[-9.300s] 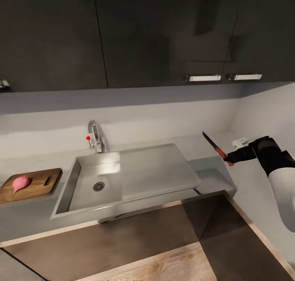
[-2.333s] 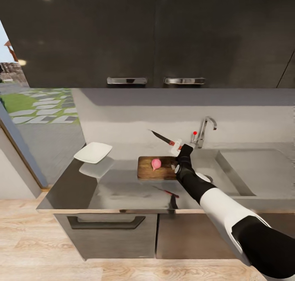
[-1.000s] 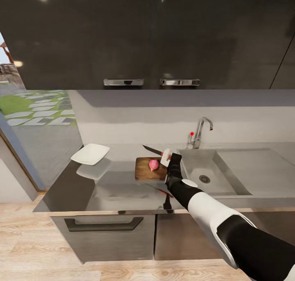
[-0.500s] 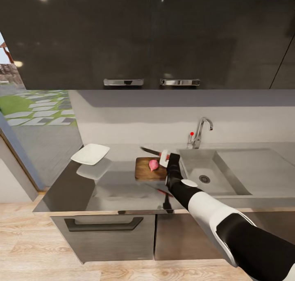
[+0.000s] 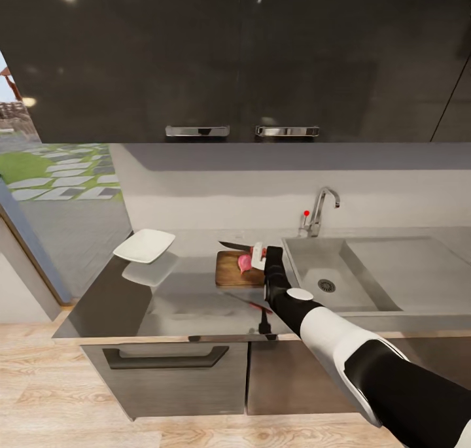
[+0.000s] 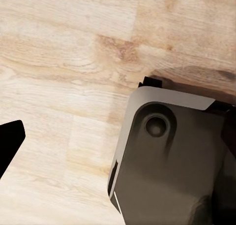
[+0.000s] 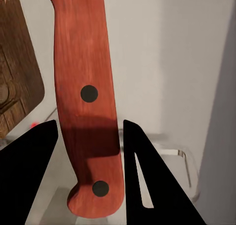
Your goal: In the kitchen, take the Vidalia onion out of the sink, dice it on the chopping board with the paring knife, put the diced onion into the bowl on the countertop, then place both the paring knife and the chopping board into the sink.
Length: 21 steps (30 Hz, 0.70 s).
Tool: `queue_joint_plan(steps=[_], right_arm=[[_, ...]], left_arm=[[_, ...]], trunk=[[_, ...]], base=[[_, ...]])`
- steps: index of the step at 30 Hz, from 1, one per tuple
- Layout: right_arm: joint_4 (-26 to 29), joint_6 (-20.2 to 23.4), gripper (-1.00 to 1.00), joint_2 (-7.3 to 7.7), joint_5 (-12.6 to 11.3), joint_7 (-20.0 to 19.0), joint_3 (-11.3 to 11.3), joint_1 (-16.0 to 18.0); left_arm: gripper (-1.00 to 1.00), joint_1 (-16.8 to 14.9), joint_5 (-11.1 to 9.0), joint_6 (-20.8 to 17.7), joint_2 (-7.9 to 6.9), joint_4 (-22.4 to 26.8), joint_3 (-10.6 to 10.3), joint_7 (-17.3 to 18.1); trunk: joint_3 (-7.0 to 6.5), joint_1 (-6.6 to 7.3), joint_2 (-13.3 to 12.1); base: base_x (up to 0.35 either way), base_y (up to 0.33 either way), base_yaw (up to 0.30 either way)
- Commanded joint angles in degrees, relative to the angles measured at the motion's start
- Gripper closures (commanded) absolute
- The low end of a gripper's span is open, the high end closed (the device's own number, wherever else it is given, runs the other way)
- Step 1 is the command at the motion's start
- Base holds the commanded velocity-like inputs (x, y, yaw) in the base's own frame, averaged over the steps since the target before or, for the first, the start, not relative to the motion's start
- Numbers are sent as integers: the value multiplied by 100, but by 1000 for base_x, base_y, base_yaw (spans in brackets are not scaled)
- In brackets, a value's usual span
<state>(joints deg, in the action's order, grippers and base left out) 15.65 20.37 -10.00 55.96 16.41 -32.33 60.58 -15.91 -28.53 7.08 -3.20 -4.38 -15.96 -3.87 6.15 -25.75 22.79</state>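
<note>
My right gripper (image 5: pixel 260 257) clenches the reddish-handled, dark-bladed paring knife (image 5: pixel 237 246) above the small pink onion (image 5: pixel 244 262) on the brown wooden chopping board (image 5: pixel 229 275); I cannot tell the left gripper's state.

1. The countertop (image 5: pixel 163 297) is a glossy dark grey slab, mirror-smooth, reflecting the things on it.
2. The chopping board (image 5: pixel 230 273) is brown wood with a matt, grained face.
3. The sink (image 5: pixel 366 271) is brushed grey steel with a dull sheen; its tap (image 5: pixel 322 207) is bright chrome.
4. The paring knife (image 7: pixel 87 97) has a reddish wooden handle, smooth, with dark round rivets; its blade looks like dark metal.
5. The bowl (image 5: pixel 144 245) is plain white and smooth, like glazed ceramic.
6. The wall cabinets (image 5: pixel 196 55) are glossy black with polished metal handles.
7. The floor (image 6: pixel 64 57) is light, grained wood.
</note>
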Motion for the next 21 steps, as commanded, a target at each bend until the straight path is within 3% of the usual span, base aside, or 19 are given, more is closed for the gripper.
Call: queue_joint_plan(steps=[1,7,12,21], right_arm=[[-8,51,100,0,34,5,-36,7],[-28,64,100,0,38,-32,-44,7],[-33,71,100,0,64,-260,-48,8],[-36,83,100,0,477,-517,-51,7]], left_arm=[[-100,-9,-36,30,3,-19,-48,0],[-100,-9,-34,30,3,-20,-48,0],[-100,-9,-37,30,3,-19,-48,0],[-100,-9,-36,30,3,-20,-48,0]], trunk=[[12,-3,13],[12,-3,13],[12,-3,13],[12,-3,13]], base=[[0,0,0],[18,0,0],[179,0,0],[95,0,0]])
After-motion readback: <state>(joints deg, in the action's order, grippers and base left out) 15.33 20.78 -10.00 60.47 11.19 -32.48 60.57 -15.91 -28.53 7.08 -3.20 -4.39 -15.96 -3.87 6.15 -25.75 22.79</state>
